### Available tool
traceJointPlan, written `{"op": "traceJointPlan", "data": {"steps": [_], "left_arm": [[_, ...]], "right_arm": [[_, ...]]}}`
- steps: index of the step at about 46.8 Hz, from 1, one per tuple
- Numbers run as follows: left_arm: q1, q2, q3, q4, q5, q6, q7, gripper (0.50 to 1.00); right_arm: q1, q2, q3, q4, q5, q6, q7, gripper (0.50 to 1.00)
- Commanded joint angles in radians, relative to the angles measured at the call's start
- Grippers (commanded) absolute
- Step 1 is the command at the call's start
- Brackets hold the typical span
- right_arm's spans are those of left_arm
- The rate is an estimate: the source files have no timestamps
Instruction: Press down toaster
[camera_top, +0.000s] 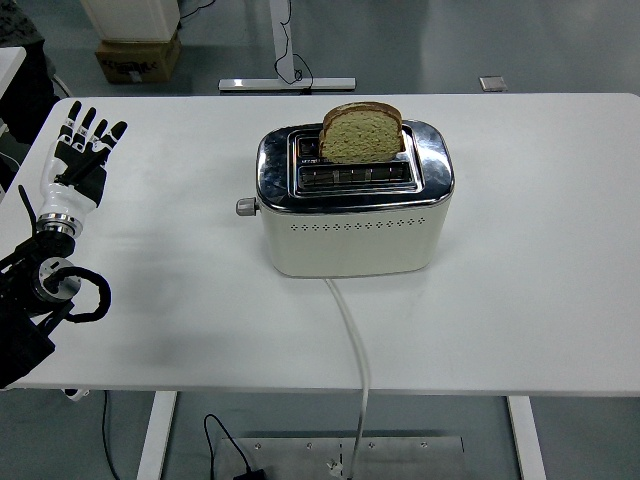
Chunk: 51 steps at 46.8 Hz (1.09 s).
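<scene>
A cream toaster (352, 232) with a shiny chrome top stands in the middle of the white table (540, 260). A slice of bread (362, 132) sticks up out of its far slot; the near slot is empty. The lever knob (245, 207) juts from the toaster's left end, in the raised position. My left hand (82, 152) hovers over the table's left side, well left of the knob, fingers stretched out flat and holding nothing. The right arm does not show.
The toaster's white cord (352, 340) runs from its front over the table's near edge. A cardboard box (138, 55) and a table-leg base (288, 84) stand on the floor beyond the far edge.
</scene>
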Motion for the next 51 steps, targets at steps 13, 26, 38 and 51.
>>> {"op": "traceJointPlan", "data": {"steps": [13,26,38,51], "left_arm": [[-0.012,0.001,0.001,-0.001,0.002,-0.002,0.000,1.000],[-0.018,0.011,0.000,0.000,0.002,-0.002,0.000,1.000],[-0.034,0.034,0.000,0.003,0.007,0.000,0.000,1.000],[-0.032,0.047,0.006,0.005,0.022,-0.002,0.003,1.000]], "right_arm": [[0.000,0.000,0.000,-0.001,0.000,0.000,0.000,0.998],[0.000,0.000,0.000,0.000,0.000,0.000,0.000,0.998],[0.000,0.000,0.000,0.000,0.000,0.000,0.000,0.998],[0.000,0.000,0.000,0.000,0.000,0.000,0.000,0.998]]}}
